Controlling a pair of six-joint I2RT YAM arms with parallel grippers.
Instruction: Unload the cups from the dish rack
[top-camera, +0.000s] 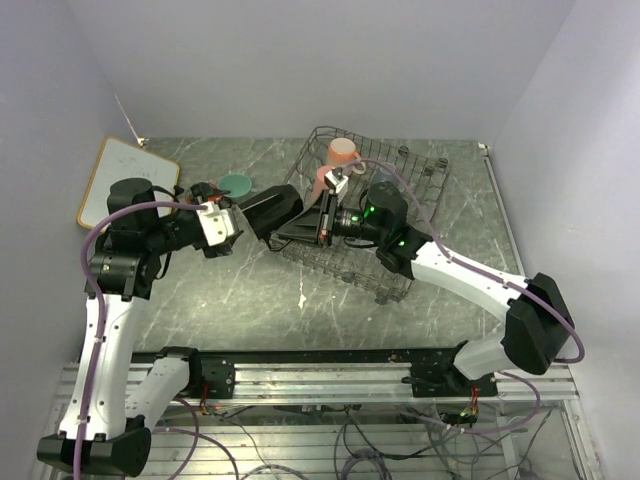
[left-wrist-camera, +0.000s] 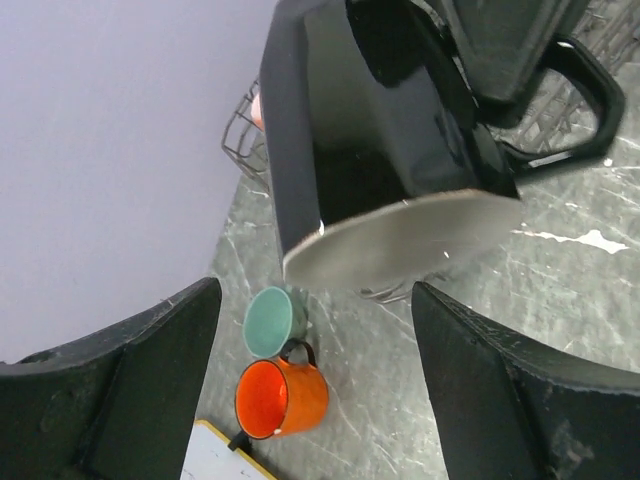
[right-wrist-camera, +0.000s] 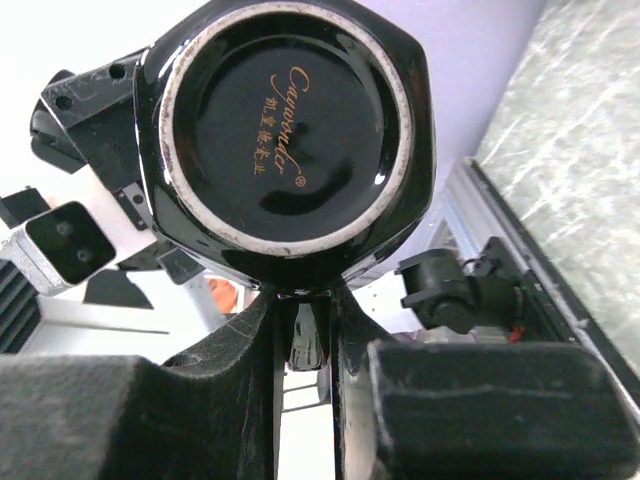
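Observation:
My right gripper (top-camera: 322, 216) is shut on the handle of the black mug (top-camera: 276, 210) and holds it on its side, above the table at the left end of the grey wire dish rack (top-camera: 420, 190). In the right wrist view the mug's base (right-wrist-camera: 290, 130) faces the camera, with its handle between my fingers (right-wrist-camera: 230, 370). My left gripper (top-camera: 245, 213) is open, with the mug (left-wrist-camera: 380, 130) just ahead of its jaws and not touched. A mint green cup (left-wrist-camera: 270, 322) and an orange mug (left-wrist-camera: 282, 398) lie on the table. A pink tumbler (top-camera: 342, 152) and a pale pink mug (top-camera: 321, 180) sit in the rack.
A wood-framed whiteboard (top-camera: 125, 180) lies at the far left, its corner next to the orange mug (left-wrist-camera: 225, 455). Purple-grey walls close in the back and both sides. The table is grey-green marble (top-camera: 250, 290).

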